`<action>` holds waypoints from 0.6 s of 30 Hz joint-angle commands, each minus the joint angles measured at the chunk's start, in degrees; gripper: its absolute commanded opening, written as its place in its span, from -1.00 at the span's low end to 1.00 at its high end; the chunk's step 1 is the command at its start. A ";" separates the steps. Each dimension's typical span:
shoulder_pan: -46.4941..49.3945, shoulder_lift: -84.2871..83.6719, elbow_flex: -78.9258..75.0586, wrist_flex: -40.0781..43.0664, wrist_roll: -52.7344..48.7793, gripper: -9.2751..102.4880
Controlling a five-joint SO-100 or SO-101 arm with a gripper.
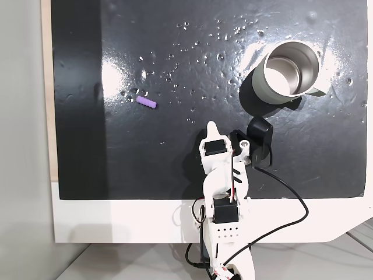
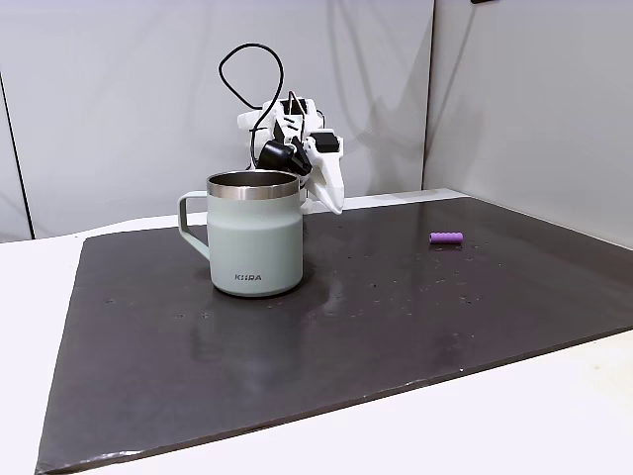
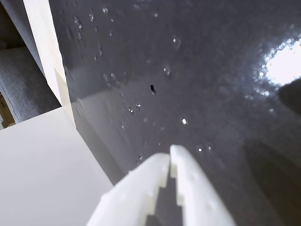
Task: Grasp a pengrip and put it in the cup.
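Purple and ribbed, the pengrip (image 1: 147,102) lies alone on the dark mat (image 1: 175,175) in the left-centre of a fixed view from above, well apart from the cup (image 1: 289,73) at the upper right. From the side, the pengrip (image 2: 446,238) sits at the right, the cup (image 2: 255,233) left of centre. The gripper (image 3: 170,155) hangs empty over bare mat near the lower middle, its jaws clenched tip to tip. Probably light and soft, the pengrip looks likely to roll; pinching across its middle, at right angles to its length, seems safest.
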 commanded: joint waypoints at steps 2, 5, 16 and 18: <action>-2.81 0.79 -0.18 -1.58 -4.04 -0.83; -2.81 0.79 -0.18 -1.58 -4.04 -0.83; -2.55 0.79 -1.58 -1.67 -4.75 -0.84; -2.02 0.79 -3.78 -1.41 -4.04 -0.84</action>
